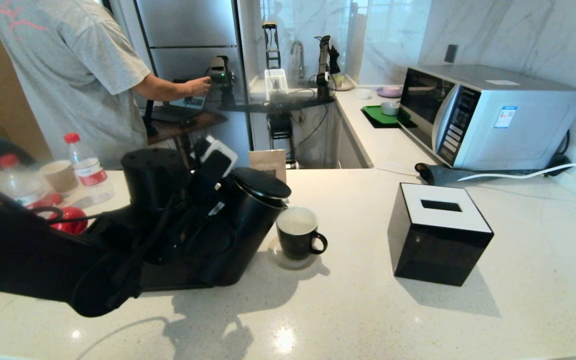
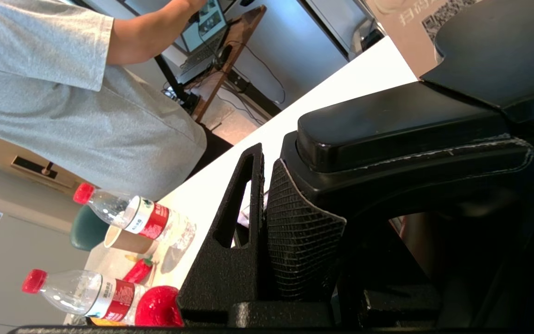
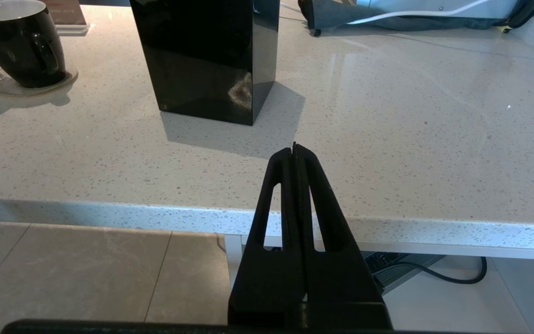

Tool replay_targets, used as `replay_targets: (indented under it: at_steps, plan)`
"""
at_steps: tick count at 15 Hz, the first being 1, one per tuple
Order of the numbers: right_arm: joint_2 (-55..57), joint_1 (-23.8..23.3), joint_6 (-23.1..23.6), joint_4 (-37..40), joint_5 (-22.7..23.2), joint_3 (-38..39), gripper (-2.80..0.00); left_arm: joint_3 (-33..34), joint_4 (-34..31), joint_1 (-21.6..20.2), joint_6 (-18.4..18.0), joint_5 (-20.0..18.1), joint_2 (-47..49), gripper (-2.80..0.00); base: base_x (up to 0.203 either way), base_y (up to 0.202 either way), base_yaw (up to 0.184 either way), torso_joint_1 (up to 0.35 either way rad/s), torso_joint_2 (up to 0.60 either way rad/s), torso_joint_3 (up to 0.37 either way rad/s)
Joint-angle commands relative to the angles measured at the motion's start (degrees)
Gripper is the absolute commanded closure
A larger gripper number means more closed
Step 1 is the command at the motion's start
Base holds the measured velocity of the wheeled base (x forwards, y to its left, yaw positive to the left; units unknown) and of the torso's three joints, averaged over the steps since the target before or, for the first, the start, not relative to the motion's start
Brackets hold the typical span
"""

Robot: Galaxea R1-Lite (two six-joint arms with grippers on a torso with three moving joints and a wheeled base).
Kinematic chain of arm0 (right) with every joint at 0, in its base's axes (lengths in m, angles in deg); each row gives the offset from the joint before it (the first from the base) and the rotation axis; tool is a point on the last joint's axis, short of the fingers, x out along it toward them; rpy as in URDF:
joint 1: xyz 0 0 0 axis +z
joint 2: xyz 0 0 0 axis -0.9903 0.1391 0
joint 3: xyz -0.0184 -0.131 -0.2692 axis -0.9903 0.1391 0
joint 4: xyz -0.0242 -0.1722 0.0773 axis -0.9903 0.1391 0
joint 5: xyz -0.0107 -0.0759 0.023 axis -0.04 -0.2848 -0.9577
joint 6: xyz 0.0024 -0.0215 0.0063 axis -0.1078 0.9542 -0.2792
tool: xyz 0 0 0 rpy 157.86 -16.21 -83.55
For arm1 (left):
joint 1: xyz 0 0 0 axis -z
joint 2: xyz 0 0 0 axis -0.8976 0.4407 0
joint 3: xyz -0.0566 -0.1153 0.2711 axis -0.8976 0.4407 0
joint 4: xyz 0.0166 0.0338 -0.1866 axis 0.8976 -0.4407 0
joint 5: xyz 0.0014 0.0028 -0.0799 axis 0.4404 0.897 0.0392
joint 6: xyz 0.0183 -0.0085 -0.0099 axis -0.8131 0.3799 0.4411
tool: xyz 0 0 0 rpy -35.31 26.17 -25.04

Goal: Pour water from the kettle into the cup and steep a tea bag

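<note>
The matte-black kettle [image 1: 248, 225] leans to the right, its spout over the rim of the cup [image 1: 295, 235]. The cup is a small black mug with a white inside, standing on a round coaster [image 1: 279, 260]. My left gripper [image 2: 304, 155] is shut on the kettle's handle [image 2: 401, 125], with one mesh pad [image 2: 295, 232] pressed against it and the other finger hidden behind. I cannot make out any stream of water. My right gripper [image 3: 295, 148] hangs shut and empty at the counter's front edge, to the right of the cup [image 3: 16, 44]. The tea bag is out of view.
A black tissue box [image 1: 438, 235] stands right of the cup. A microwave [image 1: 488, 117] sits at the back right. Water bottles [image 1: 88, 172], a tan paper cup [image 1: 60, 176] and a red object [image 1: 68, 222] crowd the left. A person [image 1: 78, 75] stands behind the counter.
</note>
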Motion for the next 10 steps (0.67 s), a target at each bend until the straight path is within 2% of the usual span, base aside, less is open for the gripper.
replay_targets:
  at_steps: [1, 10]
  plan:
    - [0.1, 0.0, 0.0, 0.0, 0.0, 0.0, 0.0, -0.5, 0.3, 0.2, -0.2, 0.2, 0.1, 0.0, 0.0, 0.0, 0.0, 0.0, 0.0, 0.0]
    - [0.1, 0.0, 0.0, 0.0, 0.0, 0.0, 0.0, -2.1, -4.6, 1.5, -0.3, 0.2, 0.1, 0.0, 0.0, 0.0, 0.0, 0.0, 0.0, 0.0]
